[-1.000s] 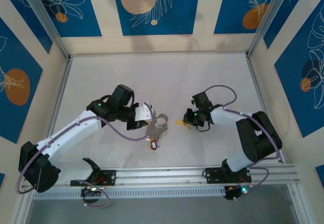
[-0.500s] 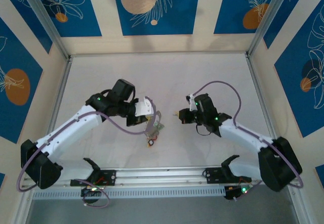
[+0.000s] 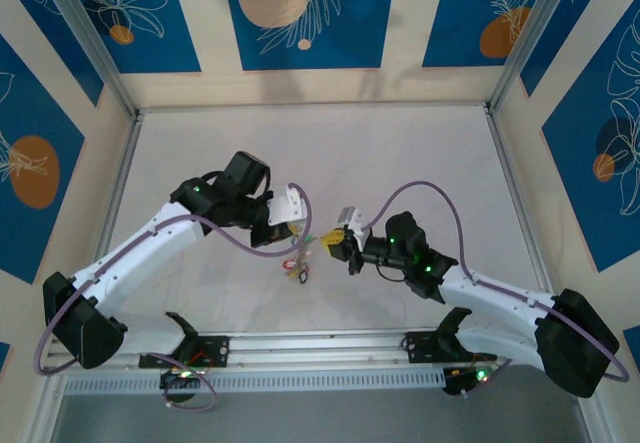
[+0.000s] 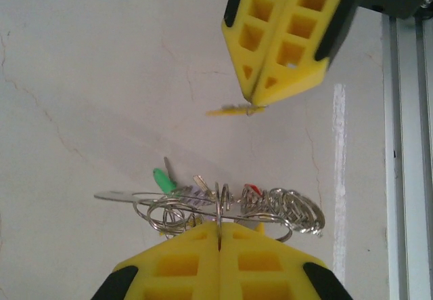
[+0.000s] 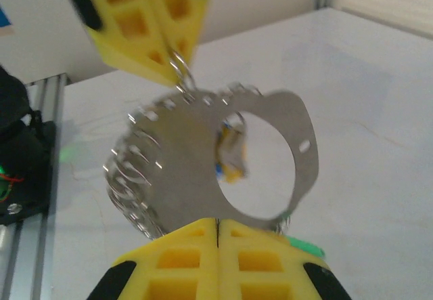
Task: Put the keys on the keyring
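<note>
My left gripper [image 3: 298, 229] [image 4: 220, 224] is shut on a wire ring of the keyring [image 4: 223, 208], a bunch of silver rings carrying keys [image 3: 296, 269] with green and red tags. It hangs clear of the table. In the right wrist view the keyring's large flat grey loop [image 5: 298, 147] stands broadside, right in front of my right gripper [image 5: 217, 222]. The left gripper [image 5: 177, 76] pinches it from above. My right gripper [image 3: 328, 238] [image 4: 252, 102] is shut on a small yellow-tagged key [image 4: 230, 111], a short gap from the bunch.
The white table [image 3: 330, 153] is walled on three sides by blue and cream panels [image 3: 300, 13]. An aluminium rail [image 3: 330, 348] with both arm bases runs along the near edge. A white line [image 4: 338, 178] and that rail [image 4: 406, 178] lie below the grippers.
The right arm has swung left and stretched out, bringing its gripper and the yellow-tagged key close to the left gripper. The left gripper has shifted only slightly with the keyring.
</note>
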`<action>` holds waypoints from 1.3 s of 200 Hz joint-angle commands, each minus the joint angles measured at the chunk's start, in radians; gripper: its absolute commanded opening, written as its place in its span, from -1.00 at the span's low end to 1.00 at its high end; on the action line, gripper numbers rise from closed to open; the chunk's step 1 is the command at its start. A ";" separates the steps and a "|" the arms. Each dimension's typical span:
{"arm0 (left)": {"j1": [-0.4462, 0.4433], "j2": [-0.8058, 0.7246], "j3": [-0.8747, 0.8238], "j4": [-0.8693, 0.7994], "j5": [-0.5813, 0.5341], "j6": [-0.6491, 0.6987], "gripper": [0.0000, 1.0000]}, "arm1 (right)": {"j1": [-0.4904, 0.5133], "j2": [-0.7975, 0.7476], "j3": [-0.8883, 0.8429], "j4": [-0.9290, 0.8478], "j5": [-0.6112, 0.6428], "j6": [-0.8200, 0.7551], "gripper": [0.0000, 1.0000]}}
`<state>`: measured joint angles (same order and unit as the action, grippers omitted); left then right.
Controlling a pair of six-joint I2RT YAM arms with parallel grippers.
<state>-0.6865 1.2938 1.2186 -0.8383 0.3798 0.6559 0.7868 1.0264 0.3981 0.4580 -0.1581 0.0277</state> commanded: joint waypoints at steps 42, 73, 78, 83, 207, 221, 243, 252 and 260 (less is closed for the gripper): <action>-0.019 0.002 -0.013 0.031 0.022 -0.015 -1.00 | 0.057 0.098 0.085 0.158 -0.020 -0.031 -1.00; -0.019 0.001 -0.022 0.039 0.026 -0.010 -1.00 | 0.065 0.116 0.110 0.151 0.003 -0.017 -1.00; -0.019 0.002 -0.022 0.039 0.025 -0.010 -1.00 | 0.067 0.118 0.109 0.156 0.006 -0.017 -1.00; -0.019 0.002 -0.020 0.038 0.024 -0.012 -1.00 | 0.069 0.118 0.107 0.163 0.007 -0.014 -1.00; -0.018 0.013 -0.015 0.042 0.053 -0.047 -1.00 | 0.105 0.126 0.100 0.214 0.150 -0.013 -1.00; -0.019 0.012 -0.015 0.047 0.059 -0.049 -1.00 | 0.112 0.126 0.107 0.190 0.177 -0.016 -1.00; -0.019 0.012 -0.013 0.052 0.066 -0.052 -1.00 | 0.131 0.130 0.117 0.170 0.244 -0.024 -1.00; -0.019 0.012 -0.015 0.055 0.066 -0.050 -1.00 | 0.133 0.132 0.117 0.172 0.268 -0.013 -1.00; -0.019 0.013 -0.015 0.058 0.069 -0.049 -1.00 | 0.133 0.132 0.114 0.178 0.292 0.002 -1.00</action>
<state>-0.6968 1.3113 1.2015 -0.8078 0.3908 0.6109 0.9104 1.1496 0.4786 0.6342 0.0189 0.0143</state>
